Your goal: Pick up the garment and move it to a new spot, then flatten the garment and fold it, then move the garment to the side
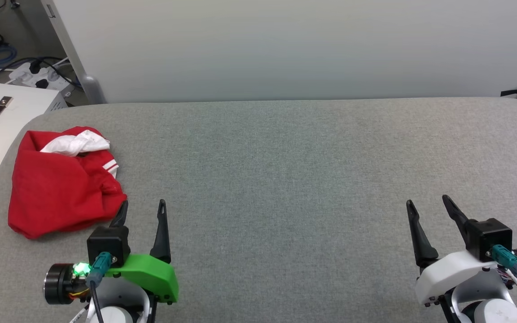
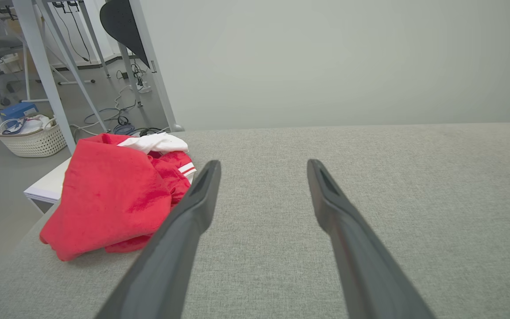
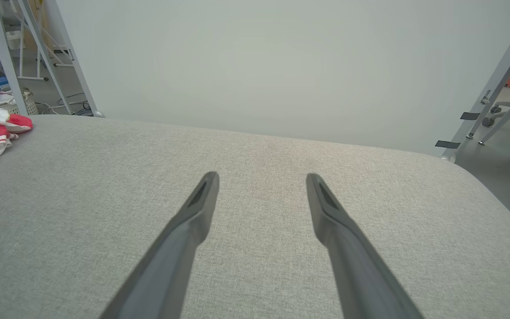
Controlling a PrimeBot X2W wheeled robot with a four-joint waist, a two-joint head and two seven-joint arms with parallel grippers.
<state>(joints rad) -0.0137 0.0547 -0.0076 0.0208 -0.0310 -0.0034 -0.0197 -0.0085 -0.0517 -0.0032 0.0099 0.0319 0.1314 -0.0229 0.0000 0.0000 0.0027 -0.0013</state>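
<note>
Grey fabric worktop (image 1: 285, 179), pale wall behind it, nothing fancy. Starting at the left jaws: they were spread wide, fingers (image 2: 184, 221) apart with nothing between them, hovering well above the cloth surface. The right jaws looked spread too, those fingers (image 3: 184, 230) also empty, well off on the other side of the worktop.

Just beside the left jaws sat the garment (image 1: 61, 184) – a red bundle at the far left end of the worktop, near the edge, with a white sleeve (image 1: 79, 143) poking out on top and a bit of striped trim showing. Couldn't tell if the nearest fingertip was actually touching it.

Progress-wise, my read: it looked like a lumpy heap more than a neat fold, so I'd guess picking up, flattening and folding were all still to do. Could also be a rough fold already parked at the side – honestly hard to call.

Further out, on the floor past the worktop's left end, a white basket (image 2: 29, 141) held some blue and pale stuff I couldn't make out.
</note>
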